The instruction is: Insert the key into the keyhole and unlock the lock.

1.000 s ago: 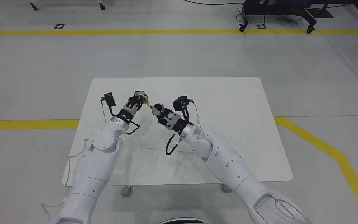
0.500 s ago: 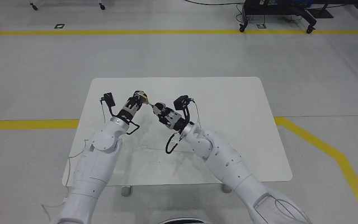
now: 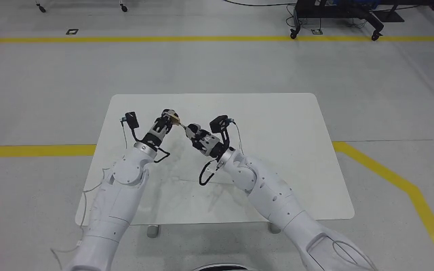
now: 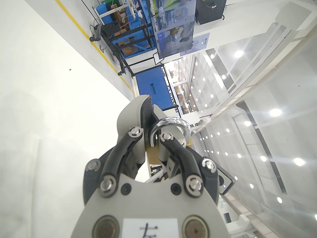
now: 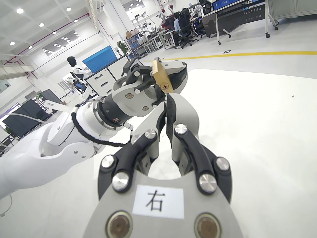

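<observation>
Where the two arms meet over the far left part of the table [image 3: 285, 135], the left gripper [image 4: 158, 125] is pinching a brass lock [image 4: 153, 155] by its body, clear of the tabletop. The steel shackle [image 4: 173, 123] arches away from the other arm. Facing it from the right, the right gripper [image 5: 169, 105] has its fingers pressed together on a small key [image 5: 165, 90], most of it hidden between the pads. The key's tip meets the keyhole [image 5: 163, 85] in the lock's end face; how far it has gone in, if at all, is hard to tell. Each gripper's base carries a white label [image 5: 158, 201] with a single dark character. Far beyond the left gripper hangs a big screen [image 4: 173, 18], its writing too small to make out.
</observation>
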Robot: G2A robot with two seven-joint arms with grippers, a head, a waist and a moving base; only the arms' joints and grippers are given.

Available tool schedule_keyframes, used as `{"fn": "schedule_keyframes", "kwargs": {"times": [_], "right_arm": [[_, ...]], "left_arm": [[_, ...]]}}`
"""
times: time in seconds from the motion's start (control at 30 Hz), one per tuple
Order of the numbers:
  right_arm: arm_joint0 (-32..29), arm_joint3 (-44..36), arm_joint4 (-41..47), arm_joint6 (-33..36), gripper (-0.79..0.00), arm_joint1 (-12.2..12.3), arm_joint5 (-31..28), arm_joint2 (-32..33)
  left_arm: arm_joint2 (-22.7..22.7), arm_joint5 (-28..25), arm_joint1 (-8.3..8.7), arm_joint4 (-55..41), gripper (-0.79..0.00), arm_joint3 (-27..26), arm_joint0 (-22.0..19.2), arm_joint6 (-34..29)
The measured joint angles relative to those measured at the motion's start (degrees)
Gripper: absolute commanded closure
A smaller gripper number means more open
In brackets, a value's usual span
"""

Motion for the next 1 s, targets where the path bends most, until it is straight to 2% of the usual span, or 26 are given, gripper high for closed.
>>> {"fn": "schedule_keyframes", "kwargs": {"times": [0.53,0.77,1.0], "right_arm": [[-0.1,0.3,-0.2,-1.6,0.000,-0.3,-0.6,0.0],[-0.3,0.1,-0.4,-2.3,0.000,-0.3,-1.3,0.3],[-0.6,-0.2,-0.6,-3.4,0.000,-0.3,-1.9,0.6]], "left_arm": [[0.6,2.0,-0.23,1.3,0.000,-0.6,0.1,0.2],[0.4,4.5,-0.35,-2.2,0.000,0.0,-0.5,-2.8],[-0.3,9.1,-0.50,-9.7,0.000,1.3,-1.5,-8.4]]}}
